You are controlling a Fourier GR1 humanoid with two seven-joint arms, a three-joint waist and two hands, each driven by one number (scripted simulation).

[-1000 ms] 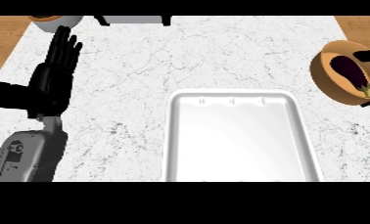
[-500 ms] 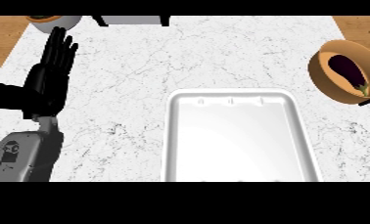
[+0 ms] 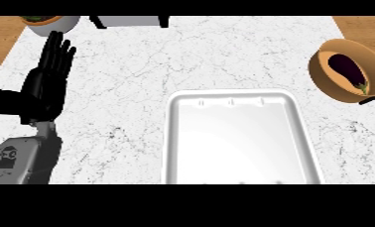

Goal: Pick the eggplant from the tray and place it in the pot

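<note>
A dark purple eggplant (image 3: 347, 71) lies inside the tan pot (image 3: 322, 75) at the right edge of the counter. The white tray (image 3: 179, 141) sits at the lower middle with nothing in it. My left hand (image 3: 48, 81) shows at the left edge, fingers straight and pointing up, resting above its grey forearm and well apart from the tray. My right hand does not show in this view.
A white bowl with greenery (image 3: 50, 23) stands at the back left corner. A grey object with black legs (image 3: 130, 21) sits at the back edge. Wooden surface shows beyond the marble counter (image 3: 183, 57) at both upper corners.
My left hand and forearm have drifted slightly left and down. The pot with the eggplant and the tray have not moved.
</note>
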